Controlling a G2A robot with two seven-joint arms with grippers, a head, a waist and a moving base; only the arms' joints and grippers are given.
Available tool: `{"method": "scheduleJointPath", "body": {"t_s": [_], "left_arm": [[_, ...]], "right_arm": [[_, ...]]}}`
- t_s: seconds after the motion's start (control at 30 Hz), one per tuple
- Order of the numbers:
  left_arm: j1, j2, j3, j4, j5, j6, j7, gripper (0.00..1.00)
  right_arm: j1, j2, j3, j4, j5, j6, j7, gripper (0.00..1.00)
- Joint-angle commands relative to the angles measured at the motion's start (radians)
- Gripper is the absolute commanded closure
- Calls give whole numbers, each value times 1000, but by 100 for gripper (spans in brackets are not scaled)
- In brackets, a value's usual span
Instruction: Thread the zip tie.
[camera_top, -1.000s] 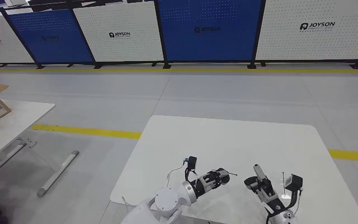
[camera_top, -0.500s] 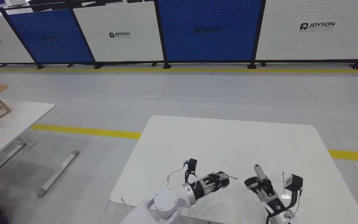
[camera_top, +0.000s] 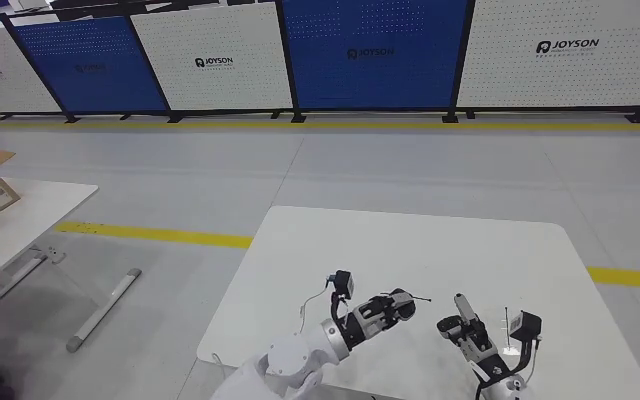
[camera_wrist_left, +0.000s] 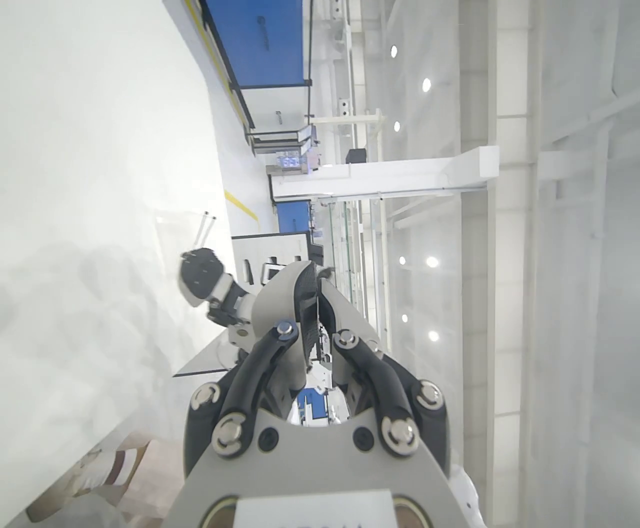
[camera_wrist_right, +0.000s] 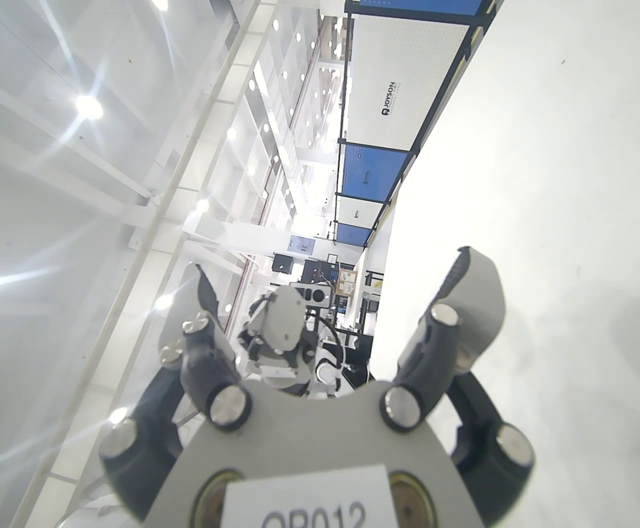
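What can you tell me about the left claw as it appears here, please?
The left claw has two pale grey fingers with black ribbed pads, black links with silver bolts and a grey base plate. It is shut and hangs above the white table. A thin dark strand, probably the zip tie, sticks out of its tip.

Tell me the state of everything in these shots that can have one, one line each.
zip tie: pinched partway along, an end sticking out on each side, no loop formed yet.
left end effector: shut on the zip tie.
right end effector: open, holding nothing.
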Motion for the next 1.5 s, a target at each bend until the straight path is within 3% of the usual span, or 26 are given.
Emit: {"method": "scheduleJointPath", "body": {"t_s": [0.0, 0.27, 0.4, 0.8, 0.97, 1.07, 1.2, 1.3, 1.47], "left_arm": [[25, 5, -15, -60, 9, -20, -5, 100], [124, 25, -89, -279, 62, -109, -28, 100], [147, 29, -97, -320, 70, -90, -19, 100], [147, 29, -94, -323, 61, -84, -20, 100], [145, 26, -107, -357, 5, -163, 8, 100], [156, 28, -124, -378, -4, -185, -3, 100], [165, 32, -130, -390, -18, -177, -36, 100], [164, 36, -136, -382, 16, -141, -54, 100], [152, 34, -96, -348, 84, -94, -41, 100]], "right_arm": [[0, 0, 0, 0, 0, 0, 0, 0], [0, 0, 0, 0, 0, 0, 0, 0], [0, 0, 0, 0, 0, 0, 0, 0], [0, 0, 0, 0, 0, 0, 0, 0], [0, 0, 0, 0, 0, 0, 0, 0], [0, 0, 0, 0, 0, 0, 0, 0], [0, 0, 0, 0, 0, 0, 0, 0], [0, 0, 0, 0, 0, 0, 0, 0], [0, 0, 0, 0, 0, 0, 0, 0]]}}
